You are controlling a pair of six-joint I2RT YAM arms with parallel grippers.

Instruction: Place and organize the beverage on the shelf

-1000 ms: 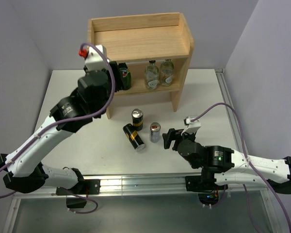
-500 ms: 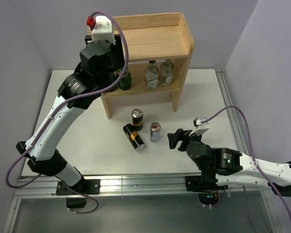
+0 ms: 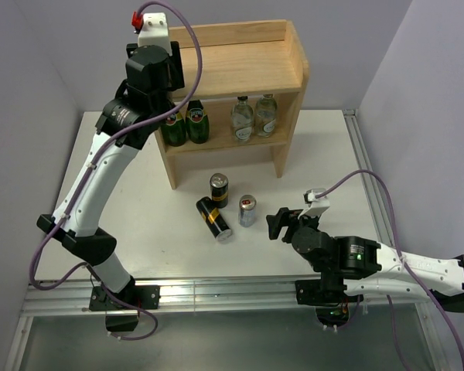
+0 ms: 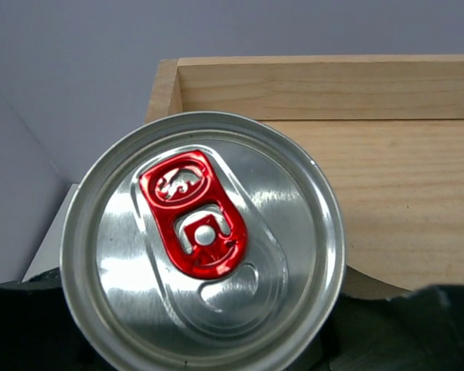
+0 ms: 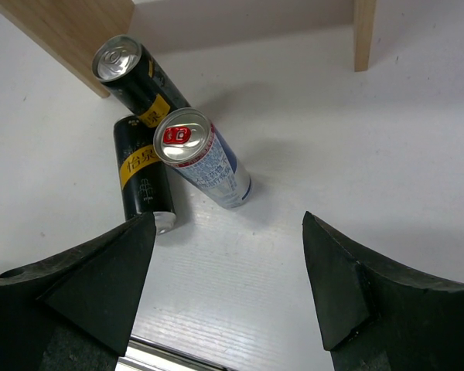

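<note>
My left gripper [image 3: 162, 77] is shut on a slim can with a silver lid and red tab [image 4: 205, 247] and holds it above the back left corner of the wooden shelf's top board [image 4: 402, 178]. The can is hidden under the gripper in the top view. The shelf [image 3: 232, 66] holds two clear bottles [image 3: 253, 117] on its lower tier. A blue-and-silver can [image 3: 248, 210] [image 5: 209, 170] stands on the table. One black-and-gold can [image 3: 219, 189] stands upright and another [image 3: 214, 219] lies on its side. My right gripper [image 3: 276, 224] [image 5: 228, 286] is open and empty, just right of the blue-and-silver can.
Two green bottles [image 3: 185, 125] stand at the left of the shelf's lower tier. The shelf's side panels [image 5: 69, 31] reach down to the white table [image 3: 325, 154]. Grey walls close in behind and on both sides. A metal rail [image 3: 216, 290] runs along the near edge.
My left arm has moved back with the can to above the top board's left end. My right gripper has shifted slightly to the right.
</note>
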